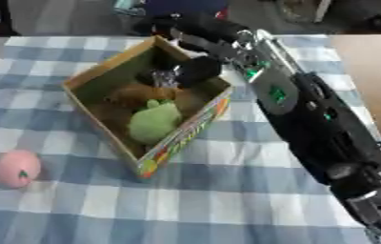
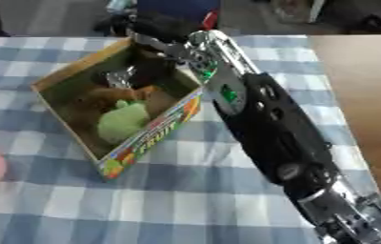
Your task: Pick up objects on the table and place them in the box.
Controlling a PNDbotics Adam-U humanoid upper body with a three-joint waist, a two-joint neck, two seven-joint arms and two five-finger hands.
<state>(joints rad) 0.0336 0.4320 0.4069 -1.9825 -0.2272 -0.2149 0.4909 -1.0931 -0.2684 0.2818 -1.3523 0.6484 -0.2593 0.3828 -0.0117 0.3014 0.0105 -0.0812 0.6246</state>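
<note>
Checked blue-and-white cloth [image 1: 227, 200] fills the foreground. Pink round toy [image 1: 17, 167] lies at the near left, well apart from the cardboard box [image 1: 185, 131]. Right hand [image 1: 195, 70] is above the box's far end; whether its fingers hold anything cannot be told.

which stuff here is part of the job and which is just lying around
Job:
box, on the checked cloth
green toy, in the box
brown toy, in the box
pink round thing, on the cloth left of the box
right hand, over the box

Lying about:
checked cloth
bare wooden tabletop
</note>
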